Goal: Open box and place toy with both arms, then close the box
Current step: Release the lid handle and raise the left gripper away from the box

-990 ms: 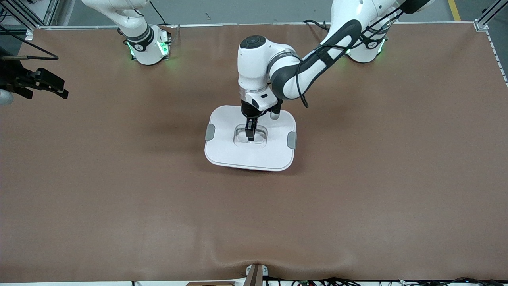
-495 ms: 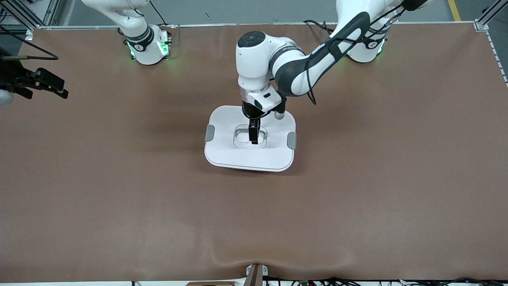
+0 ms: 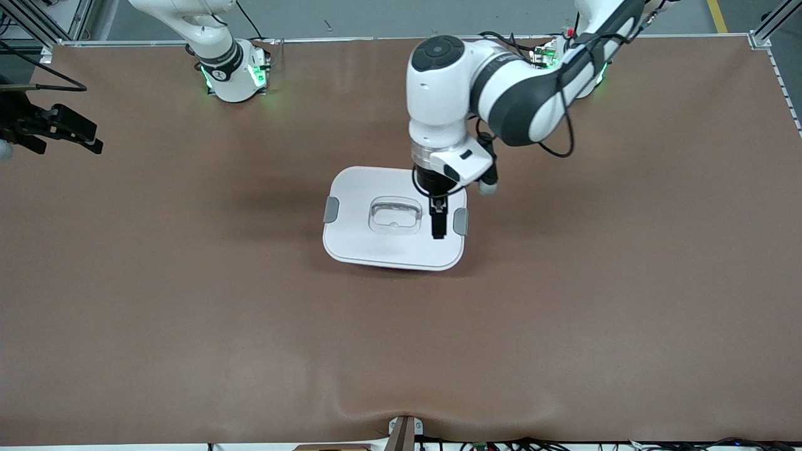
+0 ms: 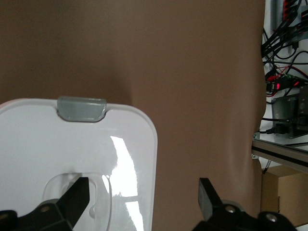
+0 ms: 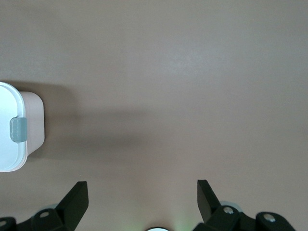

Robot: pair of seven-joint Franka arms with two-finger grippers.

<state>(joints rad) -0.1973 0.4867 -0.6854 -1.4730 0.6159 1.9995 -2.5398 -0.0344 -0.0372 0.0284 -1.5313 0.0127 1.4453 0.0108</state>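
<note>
The brown matte surface [image 3: 401, 351] lay bare nearest the front camera. Farther up it, at mid-surface, stood the rounded-rectangular box [image 3: 395, 216], a translucent pink tub under a flat white lid [image 3: 376, 247] that sat flush on it, with the recessed clear handle [image 3: 395, 215] at the lid's centre and a grey clip on each short side. The toy was not visible in any view, so it was presumably inside, though that could not be confirmed.

The left arm's black two-finger hand [image 3: 438, 227] hung over the lid between the handle and the grey clip [image 3: 460, 220] at the left arm's end, its fingers [image 4: 77, 195] spread wide and holding nothing. In the left wrist view one finger was over the handle recess and the other past the lid's edge, over the surface.

By my reading, the closing step looked essentially done, and what remained was to get clear of the box. To do that well, the hand should rise straight up with its fingers apart, so neither tip catches the handle or clip and drags the lid askew.

The right arm's hand [image 3: 59, 128] waited at the right arm's end of the surface, well apart from the box, fingers [image 5: 77, 197] also wide and empty.
</note>
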